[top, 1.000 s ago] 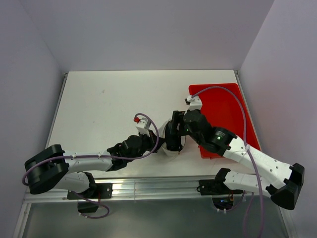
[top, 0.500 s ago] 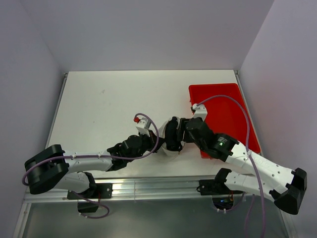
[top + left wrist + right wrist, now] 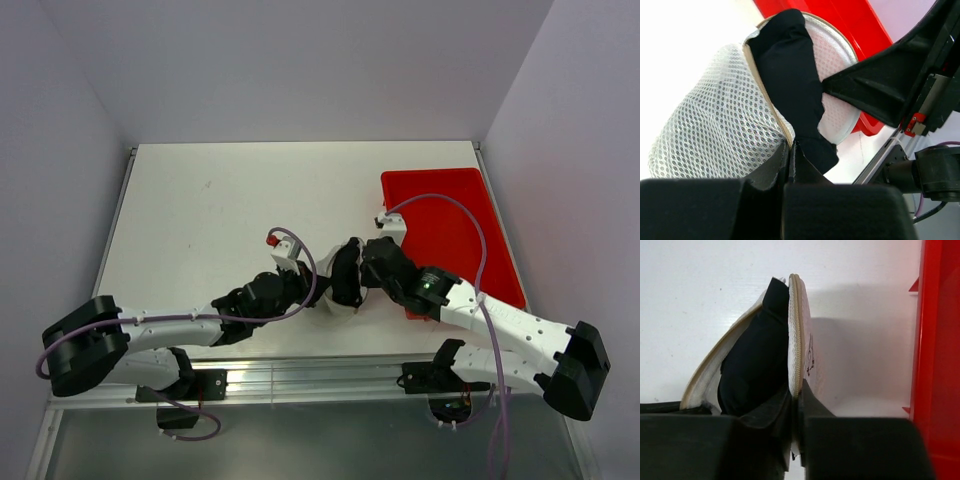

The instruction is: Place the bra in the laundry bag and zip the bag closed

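The laundry bag (image 3: pixel 710 125) is a white mesh pouch with a beige zipper rim, gaping open in front of the arm bases (image 3: pixel 343 309). The black bra (image 3: pixel 787 70) sits in its opening between the two halves, and part of it (image 3: pixel 752 360) bulges past the rim. My left gripper (image 3: pixel 791 146) is shut on the zipper edge of the near half. From the other side my right gripper (image 3: pixel 797 395) is shut on the opposite rim (image 3: pixel 795 330). In the top view the two grippers (image 3: pixel 318 290) (image 3: pixel 352 283) meet over the bag.
The red tray (image 3: pixel 450 215) lies just right of the bag, its wall close beside my right gripper (image 3: pixel 940 365). The white table (image 3: pixel 220 210) stretches to the left and back. A metal rail runs along the near edge (image 3: pixel 330 375).
My right gripper has come down at the bag and closed on its rim. The left gripper has kept its hold and barely moved.
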Action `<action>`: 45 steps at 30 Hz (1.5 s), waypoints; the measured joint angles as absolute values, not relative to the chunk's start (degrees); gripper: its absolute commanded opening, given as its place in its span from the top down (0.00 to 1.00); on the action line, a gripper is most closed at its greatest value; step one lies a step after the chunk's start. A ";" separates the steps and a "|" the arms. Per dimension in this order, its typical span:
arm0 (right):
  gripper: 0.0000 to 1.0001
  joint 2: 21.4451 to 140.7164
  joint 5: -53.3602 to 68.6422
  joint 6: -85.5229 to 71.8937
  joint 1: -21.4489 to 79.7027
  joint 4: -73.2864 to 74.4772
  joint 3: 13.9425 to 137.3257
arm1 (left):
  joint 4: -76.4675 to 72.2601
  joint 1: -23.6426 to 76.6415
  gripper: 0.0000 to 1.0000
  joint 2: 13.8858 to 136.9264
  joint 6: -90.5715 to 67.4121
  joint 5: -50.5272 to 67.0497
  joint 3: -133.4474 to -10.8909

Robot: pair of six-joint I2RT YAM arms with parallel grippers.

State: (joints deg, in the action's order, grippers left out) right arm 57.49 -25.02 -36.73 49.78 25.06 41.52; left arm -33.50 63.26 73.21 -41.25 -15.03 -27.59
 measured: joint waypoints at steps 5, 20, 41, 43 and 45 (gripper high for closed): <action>1.00 57.17 -24.40 -36.95 46.48 23.62 40.25 | -29.41 63.24 1.00 70.00 -41.76 -18.41 -26.98; 1.00 49.23 -19.55 -33.67 37.80 28.32 43.48 | -19.79 58.35 1.00 60.66 -47.46 -22.72 -22.74; 1.00 63.20 -33.12 -33.19 55.00 44.58 63.68 | -2.81 60.18 1.00 66.30 -44.45 -21.76 -47.70; 1.00 63.70 -34.11 -33.12 55.27 46.94 65.87 | -1.39 61.01 1.00 67.24 -44.34 -21.80 -47.70; 1.00 64.10 -34.85 -32.93 55.90 47.22 67.99 | -1.45 61.32 1.00 68.07 -44.14 -20.32 -47.70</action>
